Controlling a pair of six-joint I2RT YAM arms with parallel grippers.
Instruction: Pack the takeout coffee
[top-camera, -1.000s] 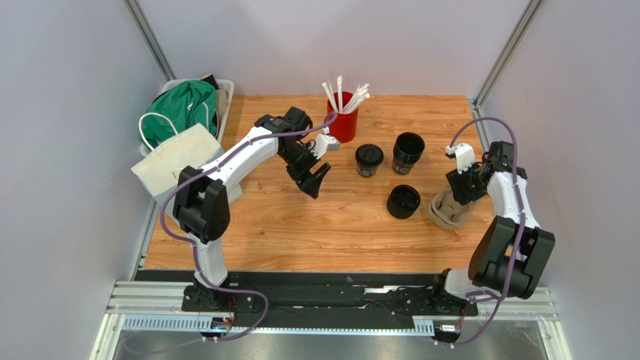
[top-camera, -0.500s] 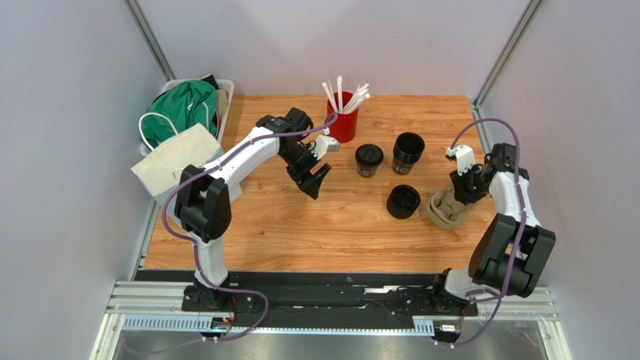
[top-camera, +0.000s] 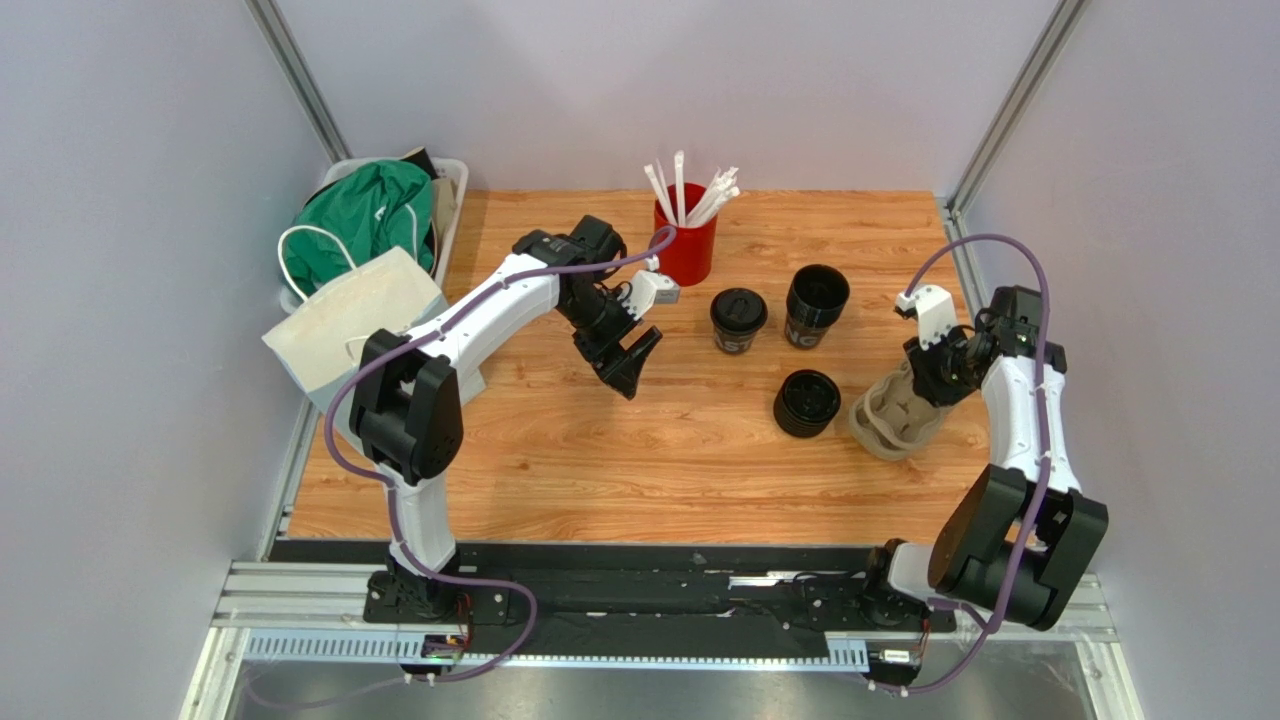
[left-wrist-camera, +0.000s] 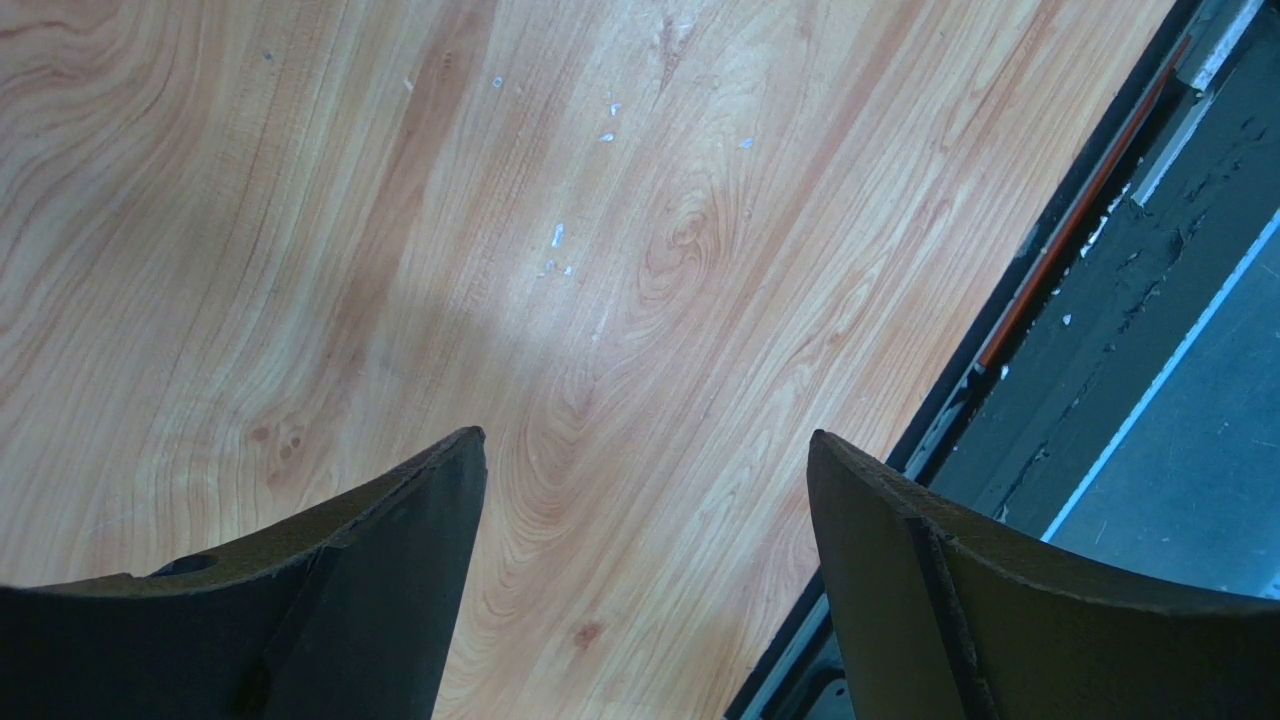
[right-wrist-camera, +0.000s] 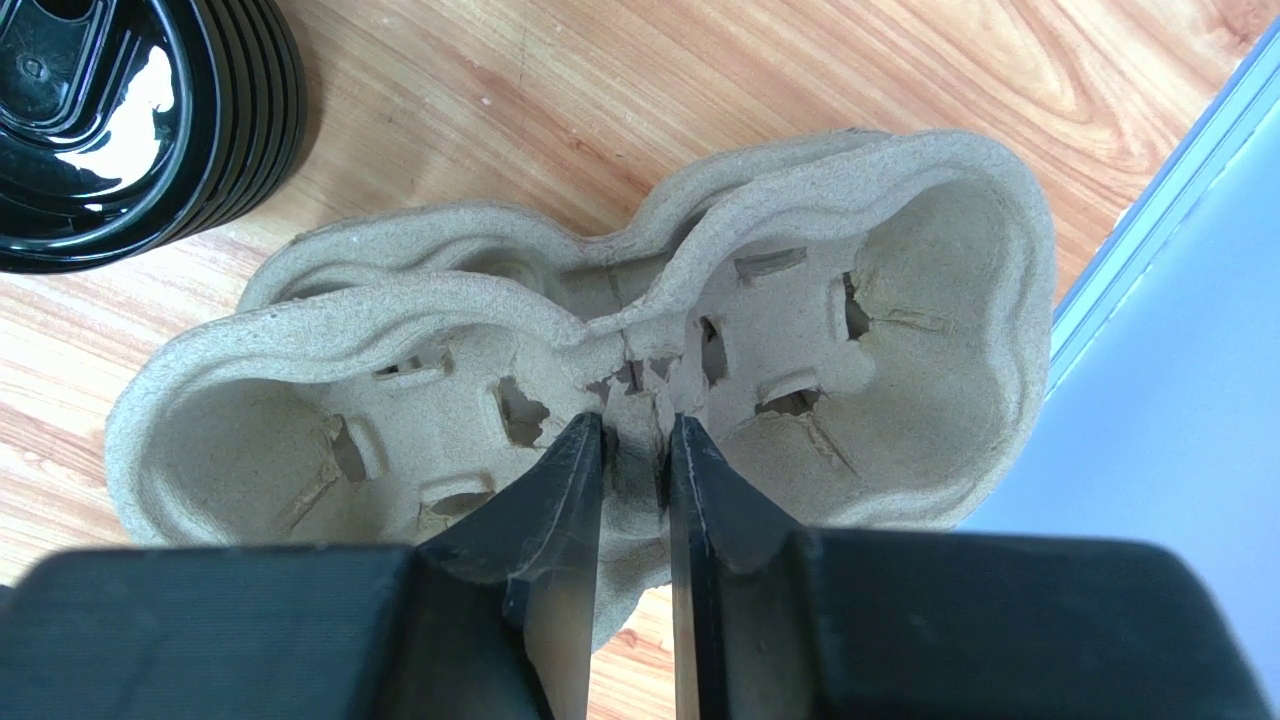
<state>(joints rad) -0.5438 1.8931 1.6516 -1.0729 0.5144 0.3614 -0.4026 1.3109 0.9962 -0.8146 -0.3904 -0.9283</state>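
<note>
A black lidded coffee cup stands mid-table at the back, an open black cup to its right, a stack of black lids nearer. The brown pulp cup carrier (top-camera: 887, 425) is tilted at the right, just beside the stack of black lids. My right gripper (top-camera: 935, 378) is shut on the carrier's middle ridge; in the right wrist view the gripper (right-wrist-camera: 634, 435) pinches the ridge between both empty slots of the carrier (right-wrist-camera: 932, 285), with a stack of black lids (right-wrist-camera: 135, 120) at top left. My left gripper (top-camera: 631, 365) is open and empty over bare wood, left of the cups; it also shows in the left wrist view (left-wrist-camera: 646, 450).
A red cup of white straws (top-camera: 685, 248) stands at the back centre. A white paper bag (top-camera: 353, 323) and a bin with green cloth (top-camera: 368, 218) sit at the left edge. The table's right edge (top-camera: 969, 300) is close to the carrier.
My right arm has shifted a little and the carrier has tipped and moved slightly left in its grip. The left arm has not moved.
</note>
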